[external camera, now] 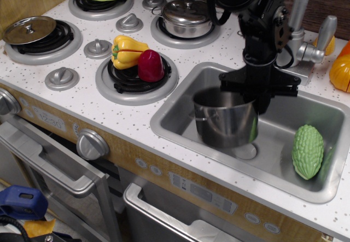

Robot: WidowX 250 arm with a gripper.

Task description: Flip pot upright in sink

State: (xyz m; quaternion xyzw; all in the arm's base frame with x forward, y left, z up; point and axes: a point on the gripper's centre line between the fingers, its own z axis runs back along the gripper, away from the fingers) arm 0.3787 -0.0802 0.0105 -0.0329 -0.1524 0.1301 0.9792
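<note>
The tall shiny steel pot point(224, 119) stands upright, mouth up, in the left middle of the grey sink point(180, 113), next to the round drain point(244, 151). My black gripper point(257, 91) hangs at a tilt over the pot's far right rim and is shut on that rim. The arm reaches in from the top of the view. Whether the pot's base rests on the sink floor I cannot tell.
A green bumpy gourd point(308, 150) lies at the sink's right end. The faucet point(298, 28) stands behind the sink. A lidded steel pot point(187, 15) sits on the back burner. A yellow pepper point(124, 50) and a red one point(150, 65) sit on the front burner.
</note>
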